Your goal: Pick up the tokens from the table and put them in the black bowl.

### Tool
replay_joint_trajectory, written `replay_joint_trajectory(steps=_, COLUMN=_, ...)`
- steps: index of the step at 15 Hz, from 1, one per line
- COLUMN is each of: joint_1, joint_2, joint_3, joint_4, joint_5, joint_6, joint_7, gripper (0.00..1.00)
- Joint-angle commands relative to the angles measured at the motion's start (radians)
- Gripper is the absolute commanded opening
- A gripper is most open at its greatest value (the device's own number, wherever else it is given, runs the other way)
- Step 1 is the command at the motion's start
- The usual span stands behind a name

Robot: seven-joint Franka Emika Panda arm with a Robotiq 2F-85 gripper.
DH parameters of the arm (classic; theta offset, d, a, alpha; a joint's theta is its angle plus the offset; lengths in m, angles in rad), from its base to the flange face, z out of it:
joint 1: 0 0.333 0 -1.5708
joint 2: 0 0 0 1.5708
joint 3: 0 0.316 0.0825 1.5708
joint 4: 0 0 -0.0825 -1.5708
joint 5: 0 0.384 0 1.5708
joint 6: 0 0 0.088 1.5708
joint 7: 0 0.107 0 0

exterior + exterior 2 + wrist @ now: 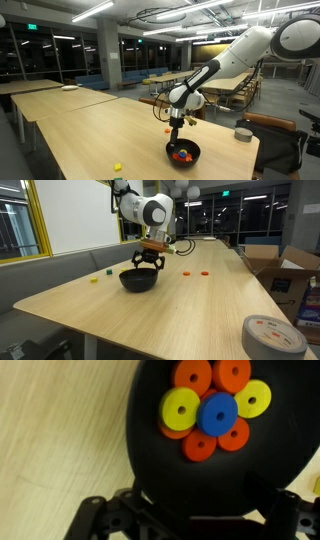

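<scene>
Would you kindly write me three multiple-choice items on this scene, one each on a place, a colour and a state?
1. The gripper hangs over: A the black bowl; B the tape roll; C bare table.
2. The middle token in the bowl is: A green; B blue; C white.
3. The tokens are: A all in the bowl; B all on the table; C partly in the bowl, partly on the table.

Answers: A, the wrist view looks straight into the bowl; B, it shows blue among orange and yellow; C, orange tokens lie outside the bowl.
</scene>
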Motion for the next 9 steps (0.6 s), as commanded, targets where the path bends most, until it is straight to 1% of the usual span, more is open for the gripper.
replay_joint_trajectory(steps=1, joint_1=0.010, joint_2=0.056, joint_3=0.029, joint_4=0.092, joint_5=0.041, joint_6=-0.069, joint_7=-0.060, gripper=1.00)
replay_joint_trajectory(steps=5, joint_1=0.023, joint_2=0.059, joint_3=0.029, joint_4=0.123, joint_5=0.024, joint_6=-0.101, joint_7=-0.061, gripper=1.00)
replay_joint_trajectory(steps=9, joint_1=0.028, joint_2=-0.002, joint_3=0.013, joint_4=0.118, joint_5=0.004, joint_6=-0.093, joint_7=-0.048, gripper=1.00)
